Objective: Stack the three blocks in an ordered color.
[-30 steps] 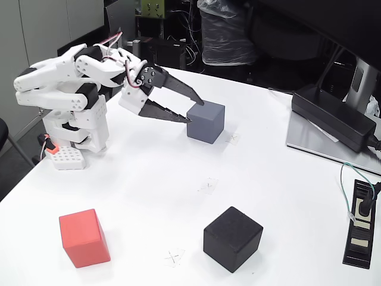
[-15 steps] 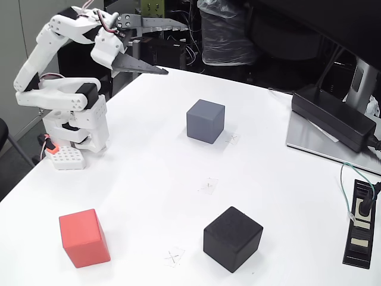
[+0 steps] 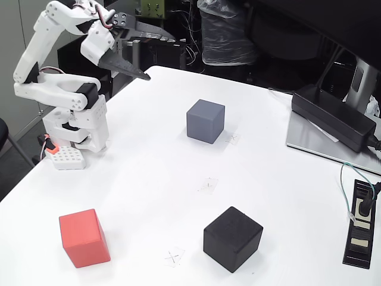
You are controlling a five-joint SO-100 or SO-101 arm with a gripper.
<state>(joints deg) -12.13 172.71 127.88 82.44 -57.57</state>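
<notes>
Fixed view: three blocks (image 3: 205, 121), unstacked.

Red block (image 3: 84, 237), grey block (image 3: 205, 121), black block (image 3: 232, 238).

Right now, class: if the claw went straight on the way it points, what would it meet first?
Probably nothing on the table: the open claw is raised, pointing right, above and to the left of the grey block. Depth is unclear.

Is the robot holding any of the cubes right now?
No. The gripper is open and empty, raised above the table; the grey cube sits untouched.
</notes>
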